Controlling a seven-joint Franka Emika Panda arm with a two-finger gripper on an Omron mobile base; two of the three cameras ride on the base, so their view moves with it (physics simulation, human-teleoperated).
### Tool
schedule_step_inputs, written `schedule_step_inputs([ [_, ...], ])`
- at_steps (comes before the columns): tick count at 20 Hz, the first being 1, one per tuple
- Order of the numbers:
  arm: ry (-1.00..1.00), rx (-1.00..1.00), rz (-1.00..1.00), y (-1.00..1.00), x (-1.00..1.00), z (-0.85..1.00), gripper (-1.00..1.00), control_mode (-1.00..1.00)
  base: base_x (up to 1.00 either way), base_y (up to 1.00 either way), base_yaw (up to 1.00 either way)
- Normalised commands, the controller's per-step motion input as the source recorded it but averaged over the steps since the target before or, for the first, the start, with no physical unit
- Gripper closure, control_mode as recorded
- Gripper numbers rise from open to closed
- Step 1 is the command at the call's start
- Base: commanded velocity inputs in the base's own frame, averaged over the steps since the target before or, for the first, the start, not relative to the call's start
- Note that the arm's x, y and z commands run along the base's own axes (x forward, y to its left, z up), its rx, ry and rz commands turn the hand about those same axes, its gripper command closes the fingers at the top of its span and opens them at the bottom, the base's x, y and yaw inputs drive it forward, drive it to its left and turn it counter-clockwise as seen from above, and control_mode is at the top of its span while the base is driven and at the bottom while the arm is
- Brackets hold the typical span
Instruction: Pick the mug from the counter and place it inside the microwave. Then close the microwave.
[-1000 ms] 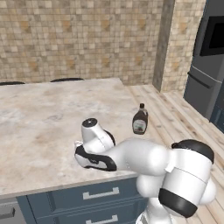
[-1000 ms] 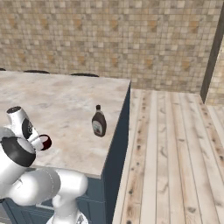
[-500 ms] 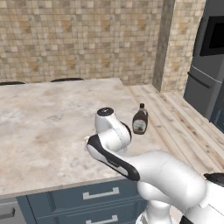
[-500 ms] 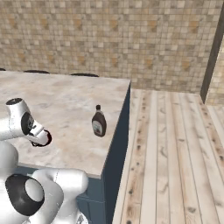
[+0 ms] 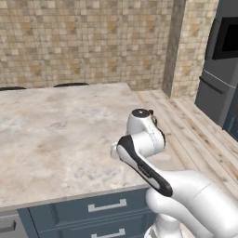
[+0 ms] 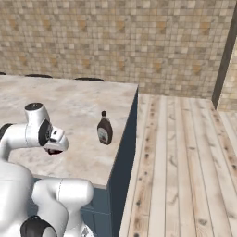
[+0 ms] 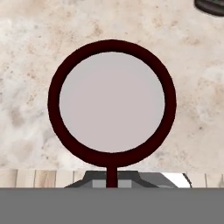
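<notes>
The mug (image 7: 111, 103) appears from straight above in the hand view: a dark red rim, a white inside, and its handle pointing at the bottom edge. My gripper (image 7: 111, 181) is shut on that handle. In the right base view the mug (image 6: 54, 152) is a small dark shape under my gripper (image 6: 54, 145), low over the marbled counter (image 6: 83, 106); whether it touches the stone I cannot tell. In the left base view my own wrist covers the hand above the counter (image 5: 56, 135). The microwave (image 5: 228, 39) is set in the dark wall unit at the far right.
A brown syrup bottle (image 6: 104, 130) stands near the counter's right edge, to the right of the hand. A dark rounded shape (image 7: 212, 6) shows at the hand view's top right corner. Wooden floor (image 6: 185, 162) lies beyond the counter's edge. Blue-grey drawers (image 5: 93, 211) run below.
The arm has swung to the right over the counter, carrying the mug under the hand toward the syrup bottle. The bottle stayed put; my arm now covers it in the left base view.
</notes>
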Motion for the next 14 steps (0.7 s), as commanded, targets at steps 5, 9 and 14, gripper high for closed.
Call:
schedule_step_inputs([
  [5,0.05,0.0,0.18,-0.54,0.0,0.36,1.0,-1.0,0.0,0.0,0.0],
  [9,0.08,0.0,0.16,-0.53,0.0,0.38,1.0,-1.0,0.0,0.0,0.0],
  [14,0.09,0.0,0.07,-0.58,0.0,0.15,1.0,-1.0,0.0,0.0,0.0],
])
